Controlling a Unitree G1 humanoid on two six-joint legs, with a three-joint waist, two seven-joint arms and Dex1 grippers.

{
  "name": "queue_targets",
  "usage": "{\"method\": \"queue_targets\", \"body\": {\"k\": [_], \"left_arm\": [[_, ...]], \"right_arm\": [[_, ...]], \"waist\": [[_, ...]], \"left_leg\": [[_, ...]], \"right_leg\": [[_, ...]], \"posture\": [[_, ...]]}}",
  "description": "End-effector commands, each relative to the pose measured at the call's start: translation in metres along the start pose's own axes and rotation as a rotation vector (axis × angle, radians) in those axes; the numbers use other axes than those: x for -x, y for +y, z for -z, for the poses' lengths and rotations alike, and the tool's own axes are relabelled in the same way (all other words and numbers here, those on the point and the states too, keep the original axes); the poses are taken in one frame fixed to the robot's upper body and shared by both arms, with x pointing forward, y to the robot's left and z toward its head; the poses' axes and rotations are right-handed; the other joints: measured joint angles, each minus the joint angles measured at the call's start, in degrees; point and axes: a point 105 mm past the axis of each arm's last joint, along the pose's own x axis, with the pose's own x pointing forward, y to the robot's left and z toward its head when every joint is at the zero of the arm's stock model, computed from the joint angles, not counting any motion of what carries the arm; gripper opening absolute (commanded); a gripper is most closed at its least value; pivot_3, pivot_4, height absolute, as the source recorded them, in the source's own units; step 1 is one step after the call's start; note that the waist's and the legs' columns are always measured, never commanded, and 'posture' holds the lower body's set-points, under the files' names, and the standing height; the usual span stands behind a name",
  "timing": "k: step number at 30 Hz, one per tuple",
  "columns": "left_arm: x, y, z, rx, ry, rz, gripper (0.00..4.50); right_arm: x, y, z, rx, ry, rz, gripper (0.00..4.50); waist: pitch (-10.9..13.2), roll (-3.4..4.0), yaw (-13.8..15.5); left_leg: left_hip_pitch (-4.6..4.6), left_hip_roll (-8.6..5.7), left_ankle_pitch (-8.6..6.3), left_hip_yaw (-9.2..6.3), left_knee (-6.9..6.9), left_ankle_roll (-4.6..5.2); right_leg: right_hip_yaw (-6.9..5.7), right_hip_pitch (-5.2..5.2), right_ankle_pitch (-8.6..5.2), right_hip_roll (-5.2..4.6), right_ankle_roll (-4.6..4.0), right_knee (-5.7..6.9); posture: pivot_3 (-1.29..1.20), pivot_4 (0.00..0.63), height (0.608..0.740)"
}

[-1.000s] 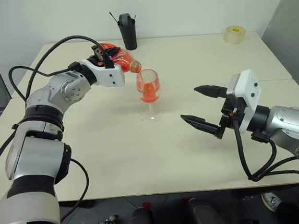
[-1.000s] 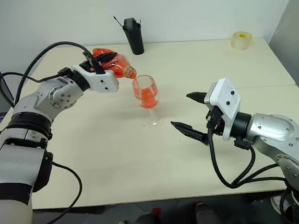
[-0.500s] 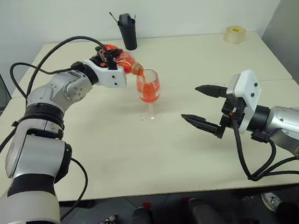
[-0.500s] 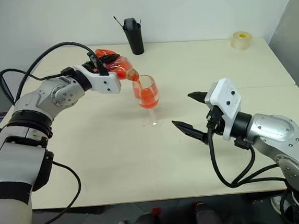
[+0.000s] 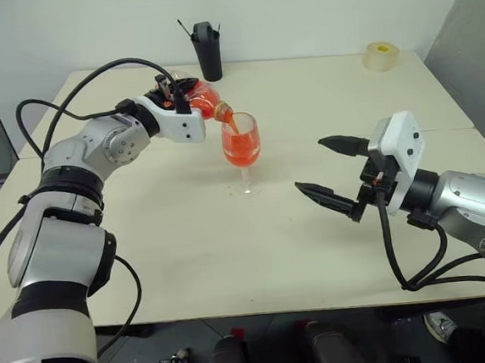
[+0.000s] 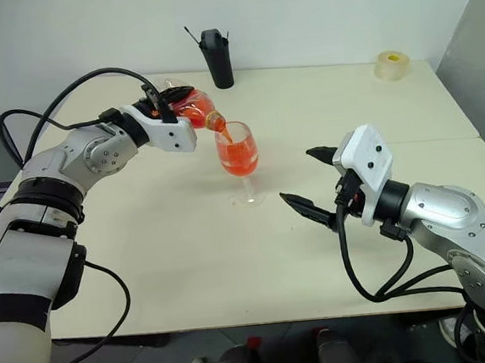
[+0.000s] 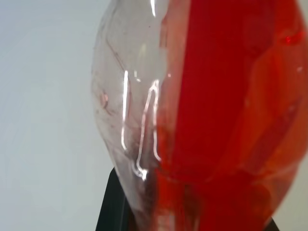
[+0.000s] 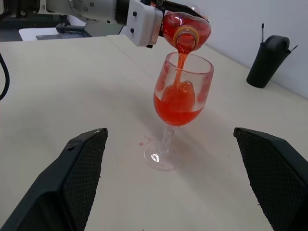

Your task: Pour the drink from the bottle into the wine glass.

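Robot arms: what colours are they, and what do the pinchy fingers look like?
The arms are shiny silver and white with black rings at the joints, and black cables loop along them. Each wrist ends in a boxy white block. The left gripper and the right gripper each have two black fingers; the right one's fingers are pointed with a fine bumpy texture.

- The left gripper [image 5: 186, 95] fingers are mostly hidden behind the bottle [image 5: 204, 98].
- In the left wrist view the bottle is cut off by the picture's edges.
- The contents of the black cup [image 5: 207, 50] at the table's [image 5: 317, 251] far edge are too small to tell.
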Motion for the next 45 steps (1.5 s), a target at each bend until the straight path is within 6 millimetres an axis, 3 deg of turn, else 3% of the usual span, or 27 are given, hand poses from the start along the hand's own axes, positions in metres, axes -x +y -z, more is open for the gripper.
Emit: {"method": "queue_targets", "body": {"k": [1,9,14,21,25,30,36,40,45], "left_arm": [[-0.002,0.031,-0.003,-0.029,-0.02,-0.088,0.76],[0.004,0.025,0.008,0.179,0.028,-0.111,0.75],[0.005,0.021,0.004,0.304,-0.008,-0.124,0.75],[0.012,0.023,0.014,0.671,-0.012,-0.238,0.75],[0.035,-0.004,0.034,0.963,0.084,-0.323,0.75],[0.082,-0.047,0.058,1.24,0.323,-0.455,0.75],[0.118,-0.07,0.077,1.324,0.517,-0.549,0.75],[0.141,-0.08,0.096,1.393,0.63,-0.665,0.75],[0.156,-0.098,0.103,1.444,0.697,-0.695,0.75]], "right_arm": [[0.003,-0.005,-0.009,0.04,-0.031,0.026,4.5],[0.002,-0.007,-0.012,0.041,-0.044,0.03,4.5],[0.001,-0.007,-0.014,0.037,-0.056,0.026,4.5],[-0.011,-0.019,-0.029,0.029,-0.147,0.064,4.5],[-0.029,-0.014,-0.037,-0.009,-0.174,0.022,4.5],[-0.051,0.015,-0.041,-0.05,-0.109,-0.152,4.5],[-0.057,0.039,-0.036,-0.07,-0.044,-0.304,4.5],[-0.062,0.042,-0.029,-0.08,-0.011,-0.317,4.5],[-0.067,0.041,-0.026,-0.069,0.002,-0.308,4.5]], "waist": [[0.0,0.0,0.0],[0.0,0.0,-0.03],[-0.01,0.01,-0.09],[-0.01,0.0,-0.27],[-0.06,0.08,-0.92],[-0.08,0.11,-2.1],[-0.13,0.02,-0.78],[-0.17,-0.04,-0.19],[-0.17,-0.04,-0.17]], "left_leg": [[0.0,0.0,0.0,0.0,0.0,0.0],[0.0,0.01,0.01,0.01,0.01,-0.01],[0.03,0.02,0.01,0.01,0.01,-0.02],[0.0,0.03,0.01,0.0,0.09,-0.02],[0.09,0.14,0.07,-0.09,0.1,-0.12],[0.08,0.31,0.13,-0.22,0.16,-0.22],[-0.3,0.16,-0.01,-0.77,0.63,0.01],[-0.35,0.06,-0.01,-0.77,0.66,0.02],[-0.35,0.06,-0.01,-0.79,0.65,0.02]], "right_leg": [[0.0,0.0,0.0,0.0,0.0,0.0],[0.0,0.0,0.0,0.0,0.0,0.01],[0.02,0.0,0.0,0.0,0.0,0.03],[0.0,0.0,0.0,-0.01,0.0,0.05],[0.1,-0.01,0.0,-0.01,-0.01,0.18],[0.16,-0.15,0.0,-0.25,-0.01,0.41],[-0.07,-0.15,-0.01,-0.35,-0.01,0.49],[-0.1,-0.13,-0.01,-0.44,0.0,0.42],[-0.13,-0.14,-0.01,-0.44,0.0,0.44]], "posture": [[0.0,0.15,0.74],[0.0,0.15,0.74],[0.0,0.15,0.74],[0.0,0.15,0.74],[0.0,0.15,0.74],[0.0,0.15,0.74],[0.0,0.15,0.74],[0.0,0.15,0.74],[0.0,0.15,0.74]]}}
